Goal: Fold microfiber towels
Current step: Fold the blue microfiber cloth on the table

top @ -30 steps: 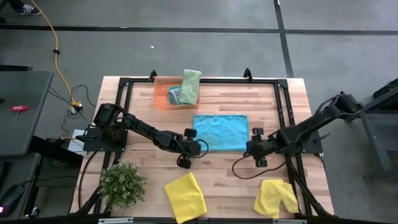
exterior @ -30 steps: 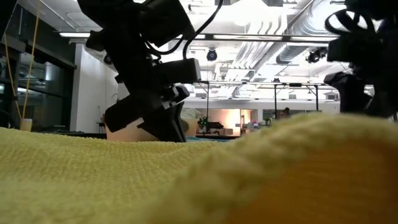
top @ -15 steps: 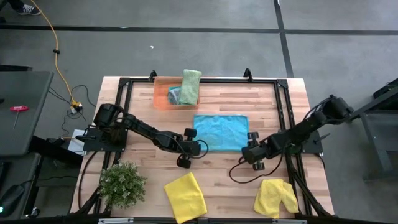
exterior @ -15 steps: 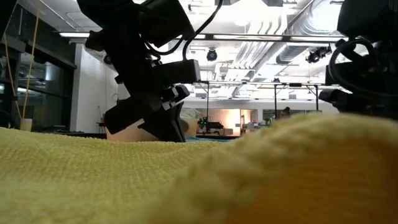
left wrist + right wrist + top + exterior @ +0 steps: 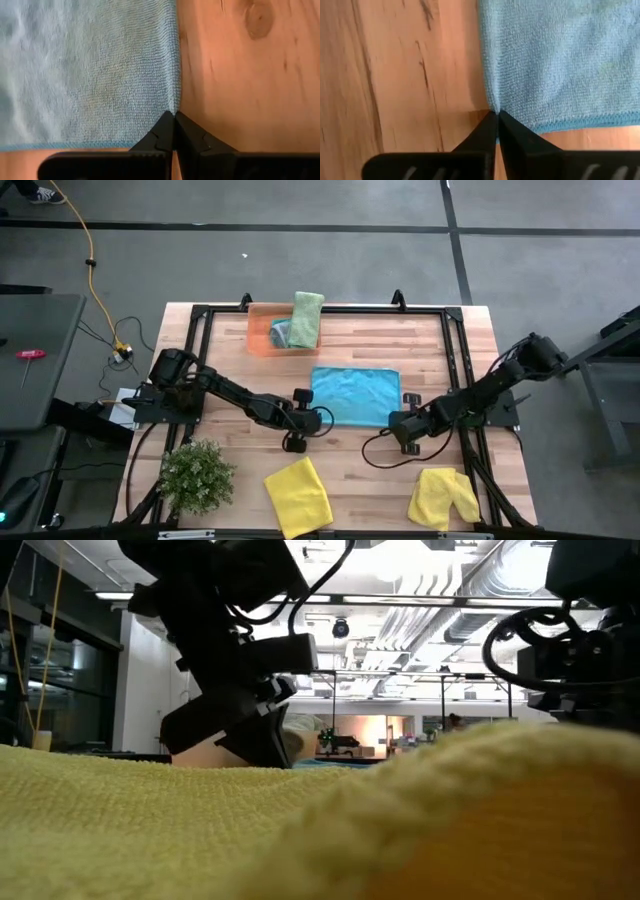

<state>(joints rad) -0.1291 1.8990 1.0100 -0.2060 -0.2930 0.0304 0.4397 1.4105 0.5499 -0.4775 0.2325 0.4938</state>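
Now that the right claw [image 5: 496, 114] has snapped closed, both claws are pinching the near corners of the teal-blue towel [image 5: 354, 394] lying mid-tabletop [image 5: 440, 350], the left claw [image 5: 173, 116] equally shut; pulling it toward the near edge looks next.

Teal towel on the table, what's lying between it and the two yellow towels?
High view: tabletop, with both claws and the right arm's black cable over it, separates the teal towel from the yellow towels.
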